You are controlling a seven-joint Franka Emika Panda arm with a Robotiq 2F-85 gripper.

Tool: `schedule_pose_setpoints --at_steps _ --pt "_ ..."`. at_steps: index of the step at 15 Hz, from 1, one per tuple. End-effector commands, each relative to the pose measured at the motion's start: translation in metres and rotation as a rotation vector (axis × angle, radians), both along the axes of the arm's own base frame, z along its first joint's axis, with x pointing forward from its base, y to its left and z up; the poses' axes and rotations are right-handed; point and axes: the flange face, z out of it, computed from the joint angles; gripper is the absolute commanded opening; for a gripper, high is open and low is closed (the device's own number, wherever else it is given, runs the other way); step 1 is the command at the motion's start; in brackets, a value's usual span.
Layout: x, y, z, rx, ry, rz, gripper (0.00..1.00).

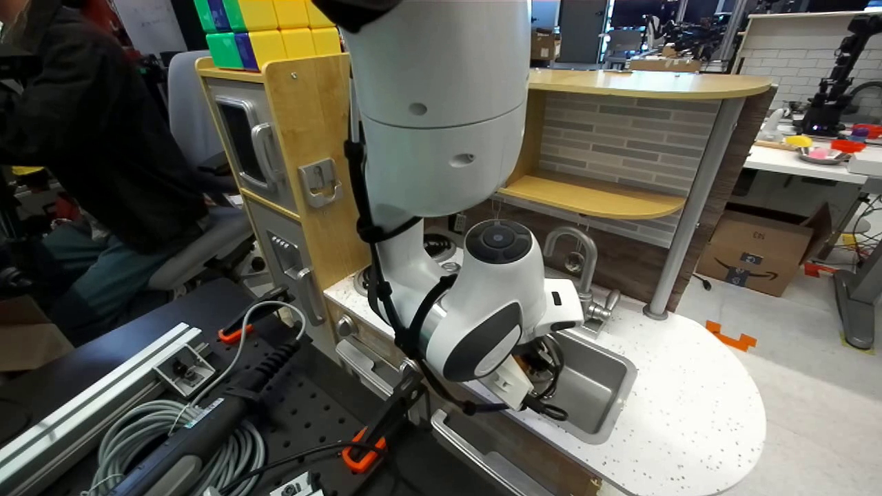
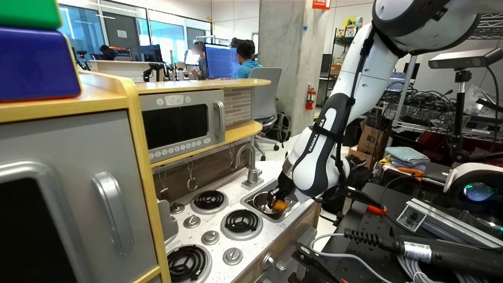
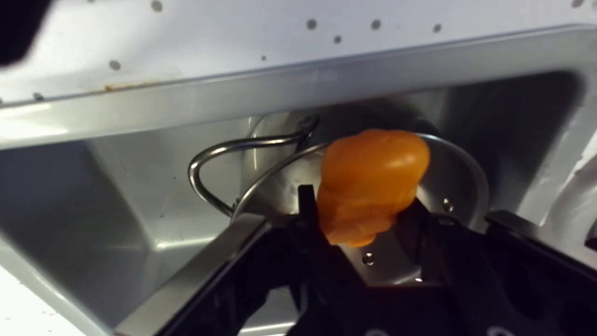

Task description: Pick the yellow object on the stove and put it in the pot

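Observation:
The yellow object [image 3: 373, 177] is a rounded toy piece that looks orange in the wrist view. It also shows in an exterior view [image 2: 280, 205]. My gripper [image 3: 361, 200] has its two black fingers against the piece's sides and is opening. The gripper with the piece [image 2: 275, 196] is over the silver pot [image 2: 259, 202]. In the wrist view the pot's round rim [image 3: 484, 186] lies below and around the piece; the height between them is hard to tell. The stove [image 2: 216, 221] shows its black burners and no yellow piece on it.
The pot stands in the steel sink [image 3: 186, 107], its wire handle [image 3: 198, 175] sticking out inside the basin. A faucet [image 2: 252, 173] rises behind the sink. A wooden shelf [image 2: 245, 131] overhangs the back, beside a toy microwave [image 2: 184, 122]. The arm hides much of the stove in an exterior view.

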Motion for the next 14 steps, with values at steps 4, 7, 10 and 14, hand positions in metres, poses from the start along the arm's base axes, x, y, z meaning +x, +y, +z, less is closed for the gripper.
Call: schedule_pose_setpoints --at_steps 4,7,10,14 --pt "0.005 0.007 0.011 0.064 0.009 -0.063 0.96" --pt "0.009 0.021 0.038 0.118 -0.033 -0.071 1.0" --pt "0.015 0.027 0.079 0.174 -0.068 -0.114 1.0" --pt "0.003 0.023 0.133 0.229 0.038 -0.168 1.0"
